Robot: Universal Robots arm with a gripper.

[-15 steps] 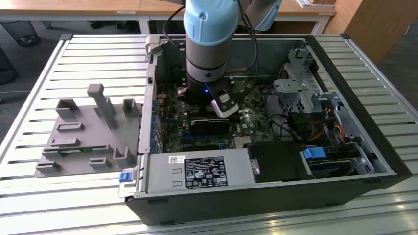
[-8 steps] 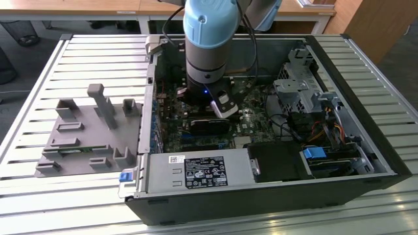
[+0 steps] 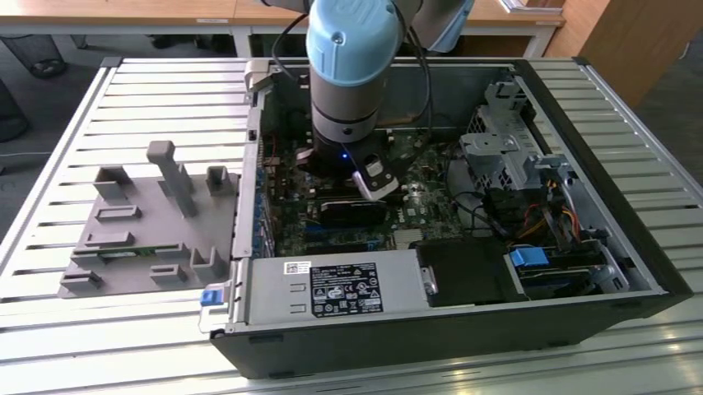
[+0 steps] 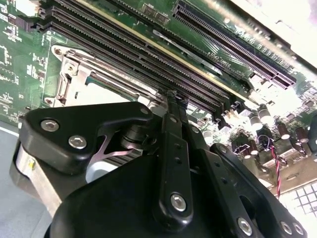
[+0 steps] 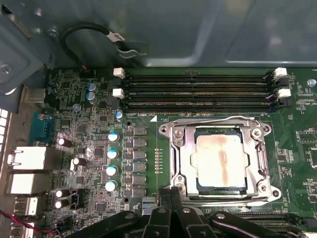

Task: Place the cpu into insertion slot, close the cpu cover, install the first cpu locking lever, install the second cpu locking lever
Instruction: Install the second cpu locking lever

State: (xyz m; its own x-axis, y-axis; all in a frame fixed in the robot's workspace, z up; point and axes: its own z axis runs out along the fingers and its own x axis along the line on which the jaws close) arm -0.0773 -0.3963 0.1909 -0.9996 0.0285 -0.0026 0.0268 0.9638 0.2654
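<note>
I see gripper (image 5: 171, 198) low over motherboard (image 5: 84, 129), fingers pressed together, nothing between them, tips just at near edge of insertion slot (image 5: 220, 159). Cpu (image 5: 220, 159) sits inside slot, metal top silver-grey with brownish smear down middle. Cpu cover (image 5: 174, 148) lies flat over it, chip showing through window. Beyond socket, long black memory slots (image 5: 198, 89), then wall of computer case (image 3: 615, 206). Case lies open on slatted table (image 3: 165, 90); grey fixture (image 3: 143, 222) beside it.
</note>
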